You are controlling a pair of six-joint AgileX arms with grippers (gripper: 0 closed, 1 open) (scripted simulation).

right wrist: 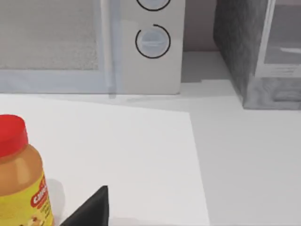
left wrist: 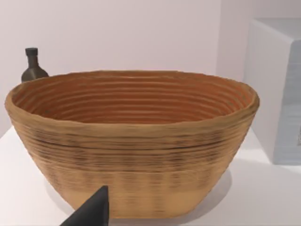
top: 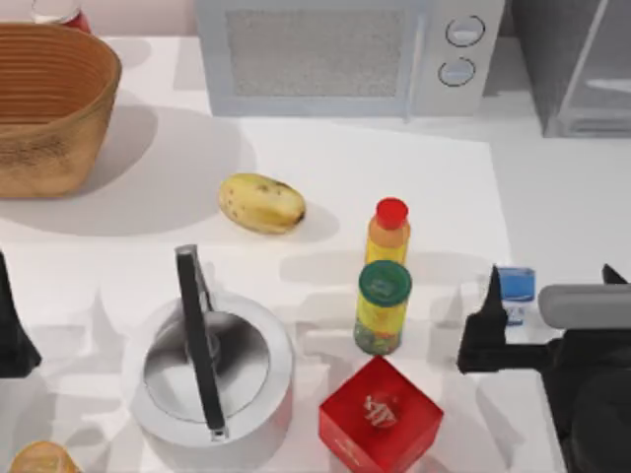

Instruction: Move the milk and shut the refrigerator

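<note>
the right gripper [top: 503, 330] is hovering at the right edge of the top view, just beside the milk [top: 516, 286]; finger opening cannot be told. the fridge [top: 582, 69] is sitting upper right. the left arm [top: 12, 330] is resting at the left edge.
</note>
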